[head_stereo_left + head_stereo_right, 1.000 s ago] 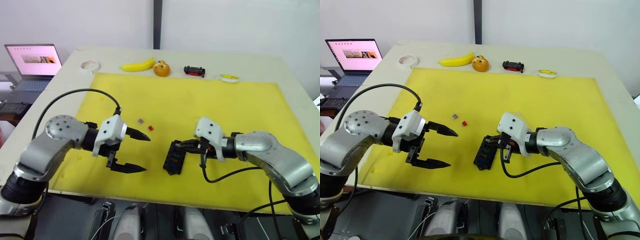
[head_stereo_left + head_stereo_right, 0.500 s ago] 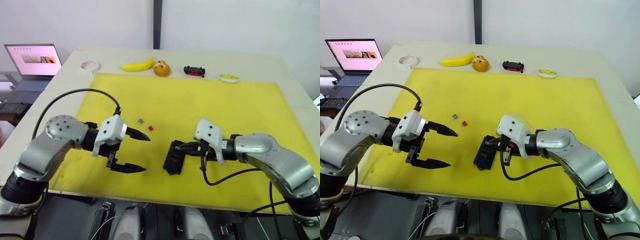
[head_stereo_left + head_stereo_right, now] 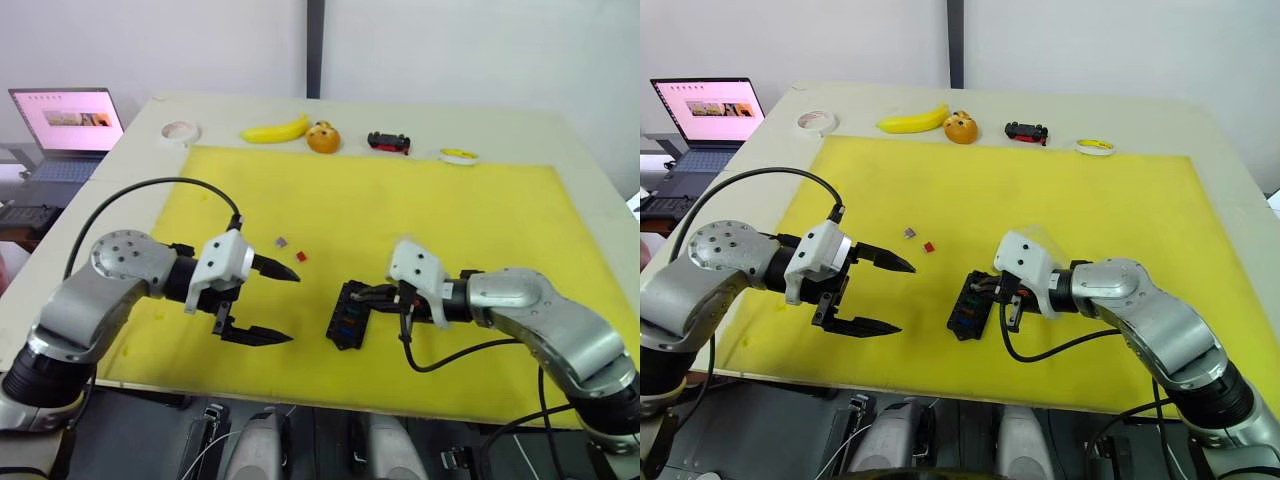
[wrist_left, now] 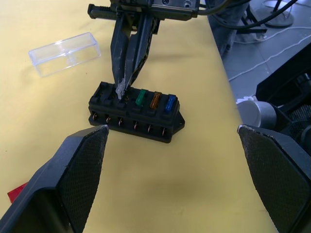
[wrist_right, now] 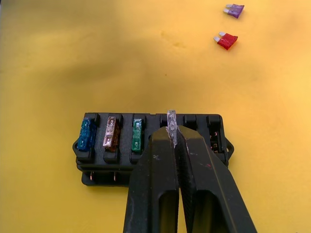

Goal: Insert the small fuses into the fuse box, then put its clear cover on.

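Observation:
The black fuse box point(image 3: 348, 312) lies on the yellow mat point(image 3: 420, 205) near its front edge. Blue point(image 5: 86, 136), amber point(image 5: 112, 133) and green point(image 5: 137, 136) fuses sit in one row of it. My right gripper point(image 5: 172, 135) is shut on a pale clear fuse point(image 5: 171, 124), whose tip is at an empty slot beside the green one. My left gripper point(image 3: 293, 308) hangs open to the left of the box, apart from it. A grey-purple fuse point(image 3: 281, 241) and a red fuse point(image 3: 301, 256) lie loose on the mat. The clear cover point(image 4: 64, 53) rests on the mat just beyond the box.
Along the table's far edge stand a banana point(image 3: 275, 130), an orange object point(image 3: 322, 138), a black-and-red toy car point(image 3: 388, 142), a white tape roll point(image 3: 180, 131) and a yellow roll point(image 3: 458, 155). A laptop point(image 3: 68, 125) sits off the table at the far left.

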You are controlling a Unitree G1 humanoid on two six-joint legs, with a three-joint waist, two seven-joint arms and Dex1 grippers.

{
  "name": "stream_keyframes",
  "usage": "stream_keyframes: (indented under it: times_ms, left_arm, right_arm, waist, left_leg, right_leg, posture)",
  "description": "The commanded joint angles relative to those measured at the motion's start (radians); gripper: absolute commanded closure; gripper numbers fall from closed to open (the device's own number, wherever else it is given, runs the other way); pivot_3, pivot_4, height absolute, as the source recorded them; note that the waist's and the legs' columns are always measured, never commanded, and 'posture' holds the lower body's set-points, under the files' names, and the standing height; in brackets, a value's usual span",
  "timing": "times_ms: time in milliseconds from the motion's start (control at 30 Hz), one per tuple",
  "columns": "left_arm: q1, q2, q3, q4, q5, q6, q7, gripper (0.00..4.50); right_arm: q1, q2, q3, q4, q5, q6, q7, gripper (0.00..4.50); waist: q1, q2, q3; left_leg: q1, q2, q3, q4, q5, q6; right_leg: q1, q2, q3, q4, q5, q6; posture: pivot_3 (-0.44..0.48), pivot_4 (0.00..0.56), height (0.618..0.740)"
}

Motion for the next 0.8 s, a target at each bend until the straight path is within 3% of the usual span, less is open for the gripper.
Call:
stream_keyframes:
  times_ms: [33, 800]
  left_arm:
    - [-0.002, -0.001, 0.001, -0.015, -0.004, -0.013, -0.002, 0.00]
    - [0.000, 0.000, 0.005, -0.017, -0.005, -0.012, 0.001, 0.00]
  right_arm:
    - [0.001, -0.004, -0.011, -0.023, 0.007, -0.008, 0.006, 4.48]
    - [0.012, -0.009, 0.068, 0.054, -0.088, -0.066, 0.008, 4.48]
  waist:
    - [0.000, 0.000, 0.000]
    - [-0.002, 0.000, 0.000]
  left_leg:
    - [0.000, 0.000, 0.000, 0.000, 0.000, 0.000]
    - [0.000, 0.000, 0.000, 0.000, 0.000, 0.000]
  right_leg:
    - [0.000, 0.000, 0.000, 0.000, 0.000, 0.000]
    - [0.000, 0.000, 0.000, 0.000, 0.000, 0.000]
  posture:
    - [0.000, 0.150, 0.737]
    - [0.000, 0.150, 0.737]
